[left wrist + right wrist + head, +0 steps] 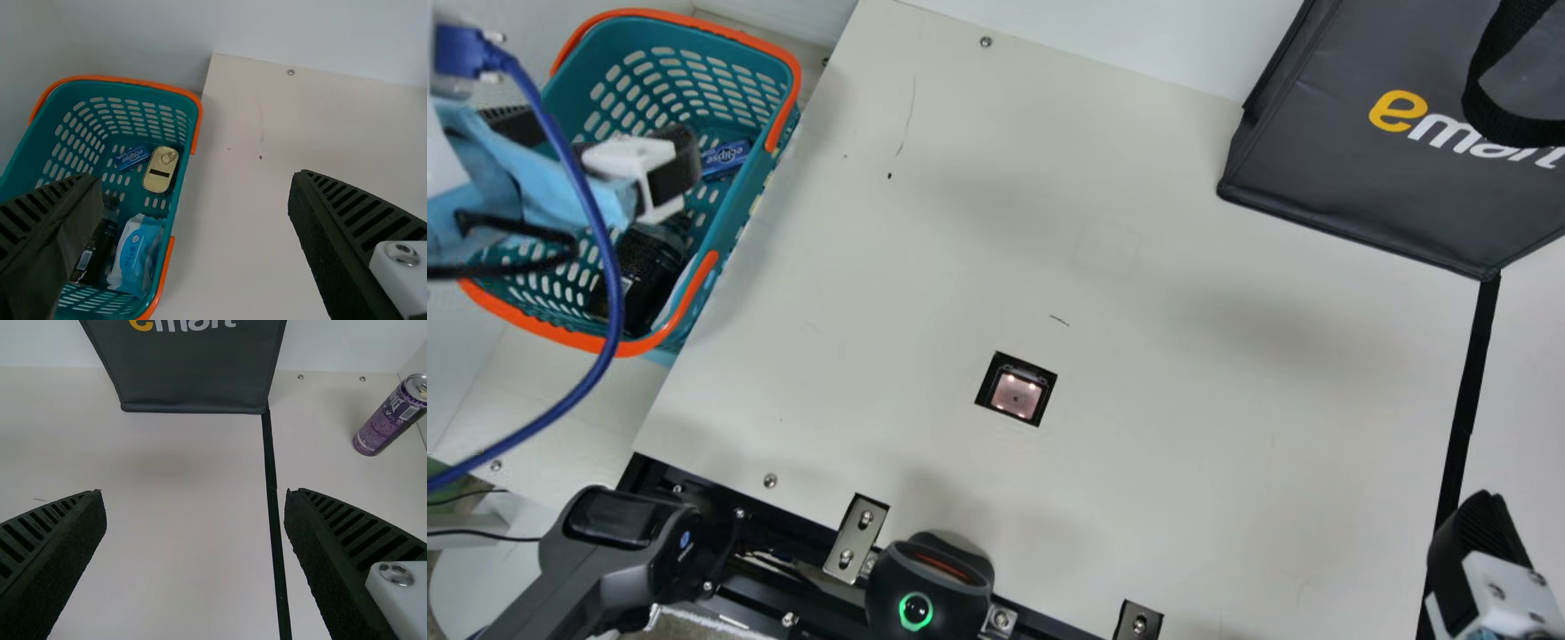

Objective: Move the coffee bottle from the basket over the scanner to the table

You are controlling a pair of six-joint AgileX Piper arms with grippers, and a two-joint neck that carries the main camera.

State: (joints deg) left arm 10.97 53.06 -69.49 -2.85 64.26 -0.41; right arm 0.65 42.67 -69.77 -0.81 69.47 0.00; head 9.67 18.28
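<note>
The dark coffee bottle (640,271) lies in the teal basket (694,327), at the end nearer my arms. My left gripper (605,147) is above the basket, its fingers spread. In the left wrist view the bottle (97,249) is inside the basket (185,175), partly behind one finger of my left gripper (193,179), which holds nothing. The scanner (1016,394) is a lit square window set into the table (1138,444). My right gripper (1480,556) is at the table's right side; the right wrist view has that gripper (195,495) open and empty.
Beside the bottle lie a blue-and-white packet (137,255), a gold-topped can (161,170) and a small blue pack (133,157). A dark bag (1360,169) stands at the table's far right, and a purple can (389,418) farther right.
</note>
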